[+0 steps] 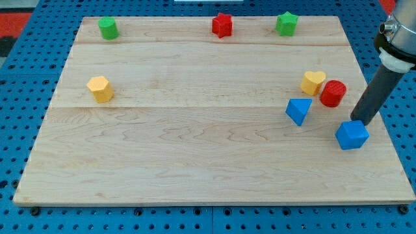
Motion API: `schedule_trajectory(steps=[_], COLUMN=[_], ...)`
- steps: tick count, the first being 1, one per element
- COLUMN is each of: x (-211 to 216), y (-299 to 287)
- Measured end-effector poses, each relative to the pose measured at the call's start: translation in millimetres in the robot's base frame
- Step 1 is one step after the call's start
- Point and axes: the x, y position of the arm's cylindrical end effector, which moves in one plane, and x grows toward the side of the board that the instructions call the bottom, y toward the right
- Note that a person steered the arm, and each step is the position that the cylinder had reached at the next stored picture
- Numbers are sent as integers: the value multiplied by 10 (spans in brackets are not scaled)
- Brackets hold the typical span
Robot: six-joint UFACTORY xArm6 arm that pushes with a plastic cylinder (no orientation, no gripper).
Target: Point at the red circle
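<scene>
The red circle (333,93), a short red cylinder, stands at the board's right side, touching a yellow heart block (312,82) on its left. My tip (357,121) rests on the board just below and to the right of the red circle, a small gap away. It sits right at the upper edge of a blue cube (351,135). A blue triangle block (298,110) lies to the lower left of the red circle.
Along the view's top stand a green cylinder (108,28), a red star (222,25) and a green star (286,23). A yellow hexagon (100,88) lies at the left. The wooden board (195,143) lies on a blue pegboard; its right edge is near my tip.
</scene>
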Motion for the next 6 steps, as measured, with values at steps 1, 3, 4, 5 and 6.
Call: schedule_trajectory(steps=[1, 3, 4, 5, 6], x=[119, 304, 312, 348, 291], y=[-33, -73, -138, -391, -80])
